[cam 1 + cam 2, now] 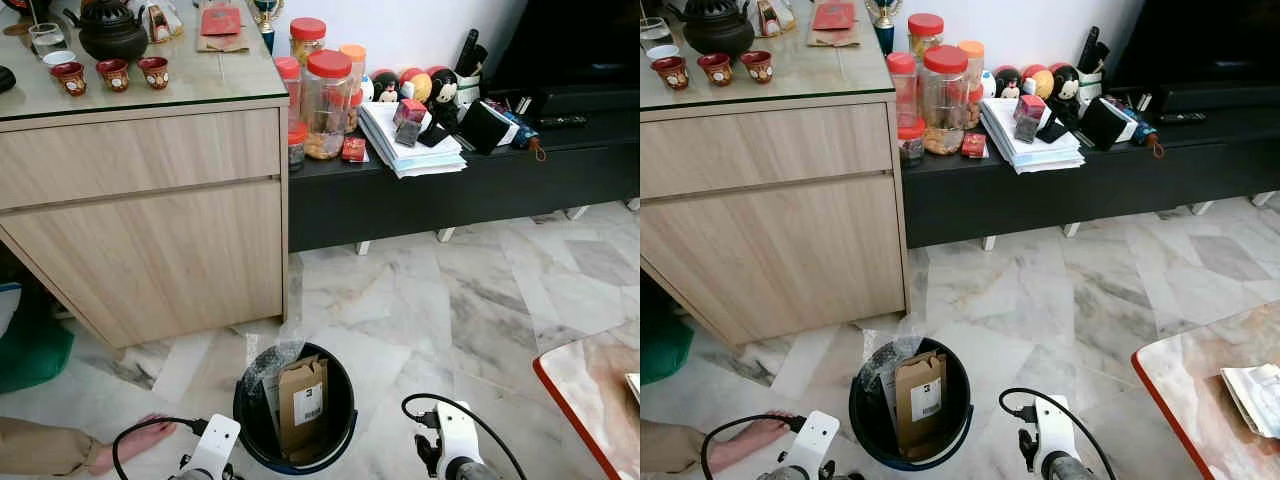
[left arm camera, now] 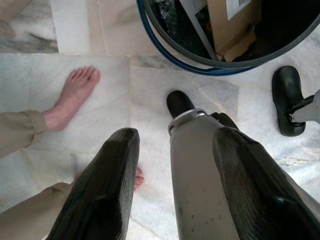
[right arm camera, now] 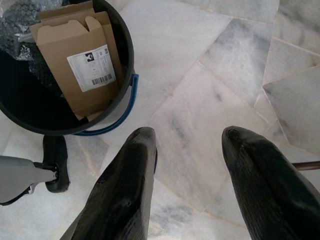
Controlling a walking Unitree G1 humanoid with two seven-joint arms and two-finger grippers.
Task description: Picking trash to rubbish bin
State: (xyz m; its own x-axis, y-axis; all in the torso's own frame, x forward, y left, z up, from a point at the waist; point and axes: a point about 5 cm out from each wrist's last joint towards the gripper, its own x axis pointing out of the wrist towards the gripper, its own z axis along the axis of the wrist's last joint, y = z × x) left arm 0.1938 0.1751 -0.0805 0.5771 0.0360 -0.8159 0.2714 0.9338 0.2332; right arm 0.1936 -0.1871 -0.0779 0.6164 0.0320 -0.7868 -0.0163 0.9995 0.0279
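A black rubbish bin (image 1: 250, 425) with a blue handle stands on the marble floor right in front of me. Inside it lean a flattened brown cardboard box (image 1: 302, 403) with a white label and some clear plastic wrap (image 1: 268, 366). The same box (image 3: 82, 60) shows in the right wrist view. My left gripper (image 2: 172, 192) hangs open above the floor beside the bin (image 2: 170, 47), nothing between its fingers. My right gripper (image 3: 187, 187) is open too, over bare floor on the bin's other side.
A person's bare foot (image 1: 135, 440) and trouser leg lie at my lower left. A wooden cabinet (image 1: 150, 220) with a tea set stands ahead, beside a black low TV bench (image 1: 450, 190) holding jars and papers. A red-rimmed marble table (image 1: 590, 395) is at my right.
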